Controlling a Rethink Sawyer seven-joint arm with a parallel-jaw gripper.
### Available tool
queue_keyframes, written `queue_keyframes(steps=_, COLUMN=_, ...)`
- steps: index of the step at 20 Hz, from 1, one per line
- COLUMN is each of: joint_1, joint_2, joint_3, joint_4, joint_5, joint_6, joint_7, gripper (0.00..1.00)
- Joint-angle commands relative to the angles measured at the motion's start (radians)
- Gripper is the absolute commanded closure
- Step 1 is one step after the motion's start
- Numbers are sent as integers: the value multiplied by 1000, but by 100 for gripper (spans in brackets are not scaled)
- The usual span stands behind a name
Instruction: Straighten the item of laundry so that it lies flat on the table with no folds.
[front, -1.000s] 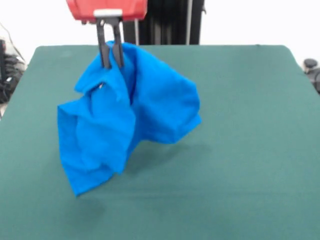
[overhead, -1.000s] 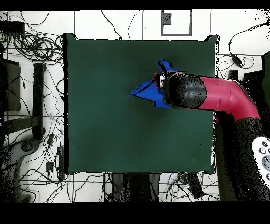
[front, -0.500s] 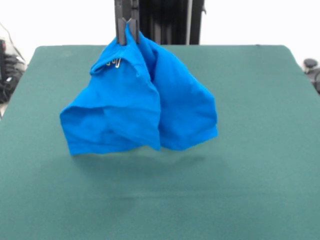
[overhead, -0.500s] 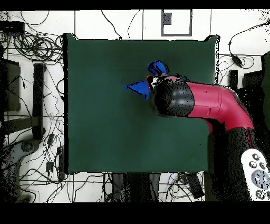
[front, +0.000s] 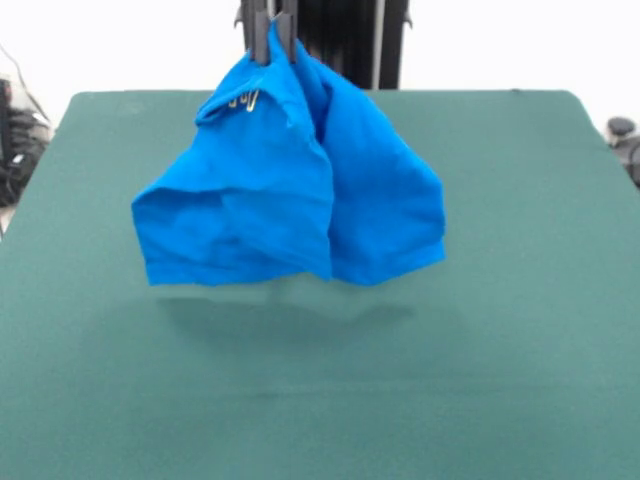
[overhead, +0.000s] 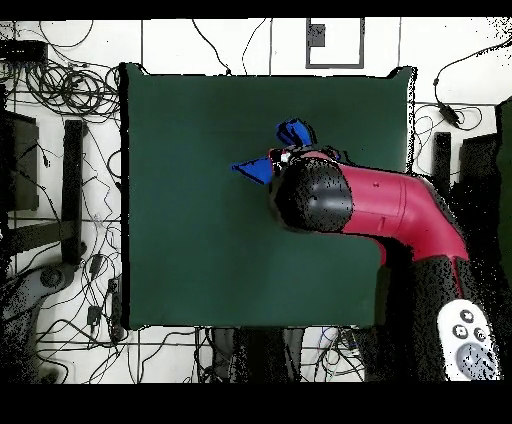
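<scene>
**Mia:** Green felt covers the big table (front: 520, 330), and white floor with lots of black wires lies around it. What is going on up there?

**Ben:** The blue shirt (front: 290, 190) hangs in the air over the middle of the table. No part of it touches the green top. You can see its dark shadow under it.

**Mia:** What holds it up?

**Ben:** The gripper (front: 274, 42) at the top. Its two dark fingers are pinched tight on the top bit of the shirt.

**Mia:** What has just changed?

**Ben:** A second ago the shirt's low corner on the left hung close to the table, and the red part of the arm showed. Now the shirt is higher, and only the finger tips show. The shirt has also slid a little to the right.

**Mia:** Is that good for the job?

**Ben:** I think it helps. Hanging free, the cloth can drop open. But it is still folded: the left flap lies over the right one, so it is not flat yet.

**Mia:** And from above?

**Ben:** The red and black arm (overhead: 380, 205) covers most of it. Only small blue bits (overhead: 292, 131) peek out on its left.
</scene>
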Motion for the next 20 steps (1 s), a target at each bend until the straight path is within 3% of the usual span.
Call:
queue_keyframes(steps=1, joint_1=115, joint_2=-55, joint_3=-83, joint_4=142, joint_5=86, joint_6=72, joint_7=333, gripper=100)
queue_keyframes(steps=13, joint_1=352, joint_2=-129, joint_3=-254, joint_4=89, joint_5=195, joint_6=262, joint_7=485, gripper=100)
queue_keyframes(steps=20, joint_1=417, joint_2=-89, joint_3=-271, joint_4=127, joint_5=256, joint_6=141, joint_7=526, gripper=100)
